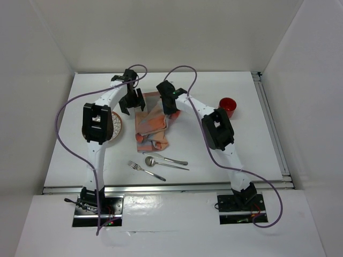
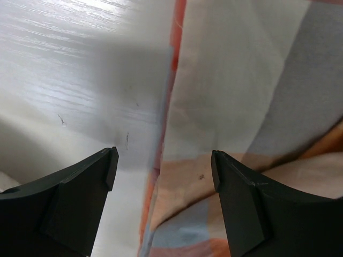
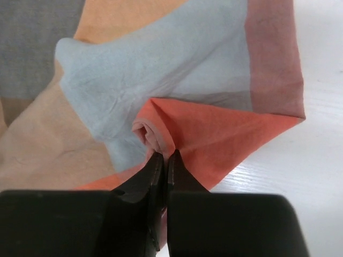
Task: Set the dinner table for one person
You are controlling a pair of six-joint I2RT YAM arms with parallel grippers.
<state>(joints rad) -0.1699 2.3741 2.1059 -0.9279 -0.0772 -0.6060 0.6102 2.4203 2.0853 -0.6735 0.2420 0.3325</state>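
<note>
My right end effector [image 3: 163, 156] is closed, pinching a puckered fold of the thin woven checked cloth [image 3: 161, 59]. My left end effector [image 2: 163, 160] gapes open, astride the cloth's orange edge. I see the glossy, white, grained counter [image 2: 69, 69] flat beneath both.

The white table [image 1: 257, 139] carries a crumpled checked cloth [image 1: 153, 126] near its middle. Just left of the cloth sits a plate [image 1: 116, 124], and well to its right a red cup [image 1: 228, 106]. On the cloth's near side lie a knife [image 1: 172, 159], a spoon [image 1: 151, 160] and a fork [image 1: 140, 168].
</note>
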